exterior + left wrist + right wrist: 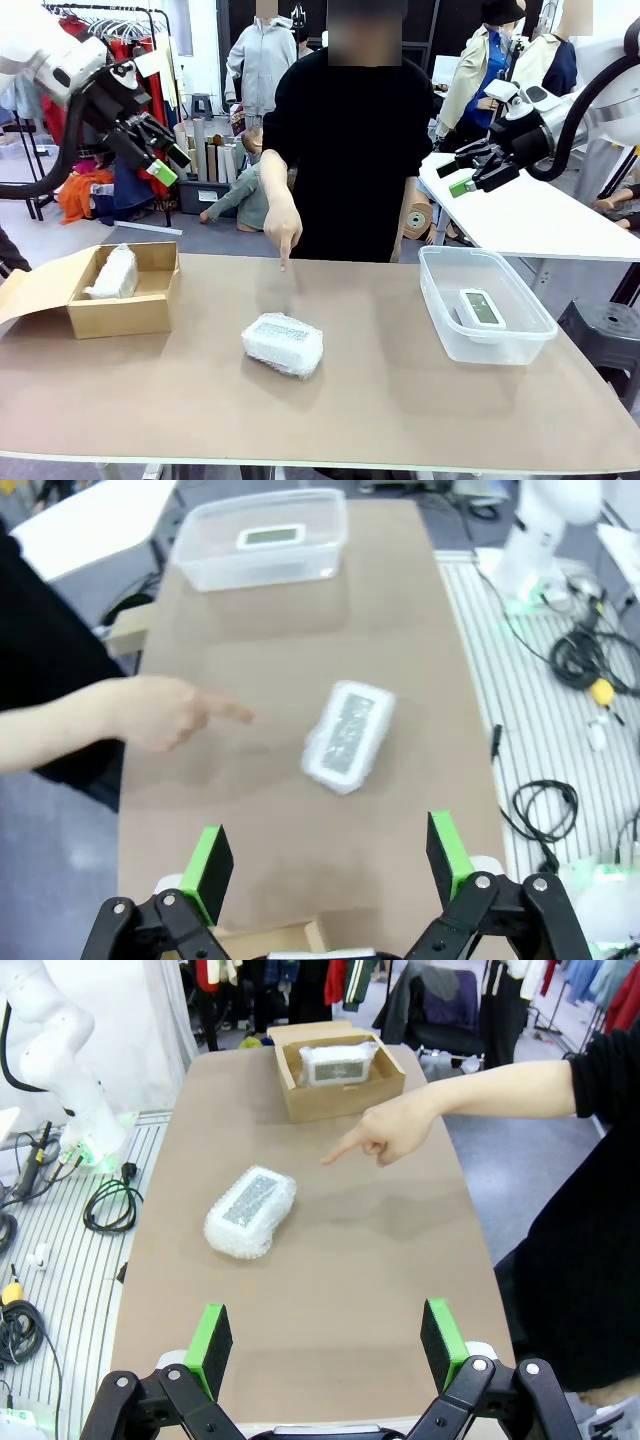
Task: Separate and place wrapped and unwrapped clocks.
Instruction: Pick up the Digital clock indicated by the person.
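One wrapped clock (112, 272) is noted in the box (120, 318) and the bare clock (481, 307) in the tub (500, 345); the other wrapped clock (283, 345), mid-bench (400, 400), is pointed at by a hand (284, 225), and with left gripper (172, 166) and right gripper (453, 178) raised, jaws apart, a descent onto it is judged due.

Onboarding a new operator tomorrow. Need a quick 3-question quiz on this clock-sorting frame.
1. True or false: one bubble-wrapped clock lies inside the cardboard box.
2. Where is the bare digital clock? A) in the cardboard box B) in the clear plastic tub C) on the bare tabletop
3. Fill in: the left gripper and right gripper are both ___, holding nothing.
Key: 1 true; 2 B; 3 open.
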You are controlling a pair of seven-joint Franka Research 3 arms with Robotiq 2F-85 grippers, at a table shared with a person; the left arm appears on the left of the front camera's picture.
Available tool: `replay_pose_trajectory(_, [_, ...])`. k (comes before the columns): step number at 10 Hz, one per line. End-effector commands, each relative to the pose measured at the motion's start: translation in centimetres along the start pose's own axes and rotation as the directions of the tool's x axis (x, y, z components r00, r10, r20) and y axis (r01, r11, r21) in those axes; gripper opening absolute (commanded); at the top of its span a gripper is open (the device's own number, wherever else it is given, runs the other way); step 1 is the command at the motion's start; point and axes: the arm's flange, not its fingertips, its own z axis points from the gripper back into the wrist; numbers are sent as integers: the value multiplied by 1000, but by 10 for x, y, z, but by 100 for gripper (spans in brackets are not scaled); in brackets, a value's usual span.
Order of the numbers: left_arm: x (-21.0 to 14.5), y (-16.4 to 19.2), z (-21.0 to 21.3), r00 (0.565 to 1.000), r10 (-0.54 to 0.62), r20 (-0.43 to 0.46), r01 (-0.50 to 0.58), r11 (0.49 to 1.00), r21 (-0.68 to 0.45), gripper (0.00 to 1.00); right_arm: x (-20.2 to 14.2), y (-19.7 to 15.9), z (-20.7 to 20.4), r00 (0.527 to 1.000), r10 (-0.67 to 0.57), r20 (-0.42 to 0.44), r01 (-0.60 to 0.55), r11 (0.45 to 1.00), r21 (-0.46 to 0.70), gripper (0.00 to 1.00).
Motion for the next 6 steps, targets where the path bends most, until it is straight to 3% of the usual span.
replay_pose_trajectory(1, [12, -27, -12, 986, -157, 59, 163, 982, -99, 100, 1, 1, 1, 1000, 8, 0, -8, 1000, -2, 100])
replay_pose_trajectory(2, [21, -41, -27, 962, -258, 86, 270, 948, -169, 100, 1, 1, 1, 1000, 8, 0, -8, 1000, -2, 100])
replay_pose_trajectory(4, [28, -61, -50, 923, -383, 39, 380, 890, -253, 100, 1, 1, 1, 1000, 8, 0, -8, 1000, -2, 100])
replay_pose_trajectory(6, [26, -73, -74, 895, -445, -12, 418, 849, -323, 100, 1, 1, 1, 1000, 8, 0, -8, 1000, -2, 100])
